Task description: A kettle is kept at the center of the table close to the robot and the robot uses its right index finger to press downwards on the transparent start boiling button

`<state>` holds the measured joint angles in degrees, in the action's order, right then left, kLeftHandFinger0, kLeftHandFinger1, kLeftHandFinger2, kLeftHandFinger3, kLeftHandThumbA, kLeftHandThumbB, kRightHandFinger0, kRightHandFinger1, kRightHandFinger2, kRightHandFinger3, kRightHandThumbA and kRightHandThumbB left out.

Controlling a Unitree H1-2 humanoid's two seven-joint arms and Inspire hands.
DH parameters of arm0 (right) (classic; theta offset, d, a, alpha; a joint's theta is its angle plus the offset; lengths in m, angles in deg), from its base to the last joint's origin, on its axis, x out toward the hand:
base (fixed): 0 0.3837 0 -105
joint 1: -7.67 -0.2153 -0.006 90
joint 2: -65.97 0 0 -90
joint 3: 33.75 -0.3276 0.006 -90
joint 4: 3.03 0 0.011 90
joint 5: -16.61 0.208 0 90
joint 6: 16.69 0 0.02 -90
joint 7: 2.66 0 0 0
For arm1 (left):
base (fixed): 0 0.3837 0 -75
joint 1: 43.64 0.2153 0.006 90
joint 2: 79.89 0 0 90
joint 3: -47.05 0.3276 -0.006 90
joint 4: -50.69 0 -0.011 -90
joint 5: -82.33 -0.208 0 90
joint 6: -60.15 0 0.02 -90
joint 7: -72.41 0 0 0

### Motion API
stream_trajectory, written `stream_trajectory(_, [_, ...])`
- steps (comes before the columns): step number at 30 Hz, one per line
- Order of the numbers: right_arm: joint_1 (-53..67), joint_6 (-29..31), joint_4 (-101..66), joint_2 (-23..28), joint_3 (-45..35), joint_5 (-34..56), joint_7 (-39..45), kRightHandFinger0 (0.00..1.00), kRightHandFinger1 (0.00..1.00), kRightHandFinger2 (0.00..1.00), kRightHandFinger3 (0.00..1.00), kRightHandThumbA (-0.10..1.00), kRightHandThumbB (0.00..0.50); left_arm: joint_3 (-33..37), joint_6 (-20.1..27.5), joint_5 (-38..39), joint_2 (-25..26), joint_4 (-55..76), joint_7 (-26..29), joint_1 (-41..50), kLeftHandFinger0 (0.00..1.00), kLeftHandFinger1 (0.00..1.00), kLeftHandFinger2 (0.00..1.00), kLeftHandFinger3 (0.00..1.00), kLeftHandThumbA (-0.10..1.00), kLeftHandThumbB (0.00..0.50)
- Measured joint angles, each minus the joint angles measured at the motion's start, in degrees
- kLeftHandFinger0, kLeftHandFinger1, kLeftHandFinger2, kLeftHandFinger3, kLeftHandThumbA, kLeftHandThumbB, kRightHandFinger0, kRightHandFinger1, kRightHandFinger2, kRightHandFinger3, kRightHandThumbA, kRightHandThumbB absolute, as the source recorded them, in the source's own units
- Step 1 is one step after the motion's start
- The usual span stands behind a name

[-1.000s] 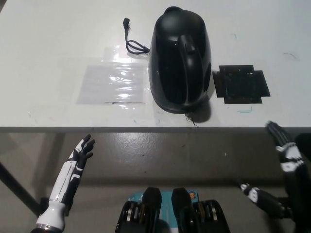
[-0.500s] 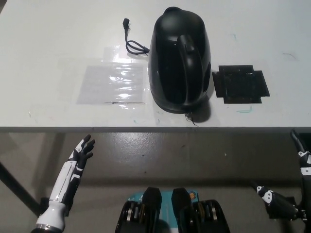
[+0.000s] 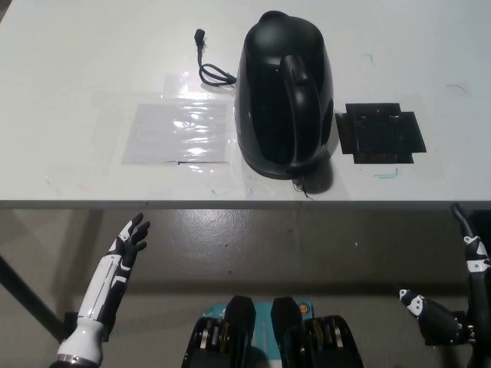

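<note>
Kettle [image 3: 285,96] looks heavy and steady on the table [image 3: 77,61], press near its handle base; both hands hang released, empty.

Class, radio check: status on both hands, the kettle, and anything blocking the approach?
Left hand open, low beside table edge. Right hand open, in front of table, off kettle. Kettle upright, untouched. Nothing in the way.

A clear plastic sheet [image 3: 178,132] lies flat on the white worktop [image 3: 77,61] at about 10 o'clock. A black square pad [image 3: 380,133] sits at 2 o'clock. Grey floor [image 3: 253,245] shows below.
</note>
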<state>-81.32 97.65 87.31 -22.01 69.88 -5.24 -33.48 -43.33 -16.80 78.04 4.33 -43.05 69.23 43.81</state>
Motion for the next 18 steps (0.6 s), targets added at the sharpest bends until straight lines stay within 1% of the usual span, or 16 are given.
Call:
stream_trajectory(3, [-0.3, 0.1, 0.0, 0.4, 0.4, 0.0, -0.6, 1.00, 1.00, 1.00, 1.00, 1.00, 0.263, 0.0, 0.0, 0.0, 0.0, 0.0, 0.0, 0.0, 1.00, 1.00, 1.00, 1.00, 1.00, 0.195])
stream_trajectory(5, [-0.7, 0.1, 0.1, 0.6, 0.6, 0.0, -1.0, 1.00, 1.00, 1.00, 1.00, 1.00, 0.262, 0.0, 0.0, 0.0, 0.0, 0.0, 0.0, 0.0, 1.00, 1.00, 1.00, 1.00, 1.00, 0.209])
stream_trajectory(6, [-0.8, 0.1, 0.2, 0.7, 0.7, 0.0, -1.0, 1.00, 1.00, 1.00, 1.00, 1.00, 0.253, 0.0, 0.0, 0.0, 0.0, 0.0, 0.0, 0.0, 1.00, 1.00, 1.00, 1.00, 1.00, 0.224])
stream_trajectory(9, [-1.2, 0.1, 0.8, 0.7, 1.0, -0.1, -1.3, 1.00, 1.00, 1.00, 1.00, 1.00, 0.247, 0.0, 0.0, 0.0, 0.0, 0.0, 0.0, 0.0, 1.00, 1.00, 1.00, 1.00, 1.00, 0.227])
stream_trajectory(11, [-1.5, 0.2, 1.9, 0.7, 1.2, -0.3, -1.3, 1.00, 1.00, 1.00, 1.00, 1.00, 0.247, 0.0, 0.0, 0.0, 0.0, 0.0, 0.0, 0.0, 1.00, 1.00, 1.00, 1.00, 1.00, 0.218])
stream_trajectory(12, [-1.6, 0.2, 2.4, 0.7, 1.3, -0.3, -1.3, 1.00, 1.00, 1.00, 1.00, 1.00, 0.234, 0.0, 0.0, 0.0, 0.0, 0.0, 0.0, 0.0, 1.00, 1.00, 1.00, 1.00, 1.00, 0.205])
stream_trajectory(13, [-1.7, 0.2, 3.1, 0.7, 1.6, -0.4, -1.3, 1.00, 1.00, 1.00, 1.00, 1.00, 0.236, 0.0, 0.0, 0.0, 0.0, 0.0, 0.0, 0.0, 1.00, 1.00, 1.00, 1.00, 1.00, 0.197])
stream_trajectory(16, [-2.0, 0.3, 4.8, 0.8, 3.3, -0.1, -1.4, 1.00, 1.00, 1.00, 1.00, 1.00, 0.235, 0.0, 0.0, -0.2, 0.0, 0.0, 0.0, 0.0, 1.00, 1.00, 1.00, 1.00, 1.00, 0.195])
stream_trajectory(18, [-2.2, 0.3, 5.4, 0.7, 3.6, 0.0, -1.3, 1.00, 1.00, 1.00, 1.00, 1.00, 0.255, 0.0, 0.0, -0.2, 0.0, 0.0, 0.0, 0.0, 1.00, 1.00, 1.00, 1.00, 1.00, 0.181])
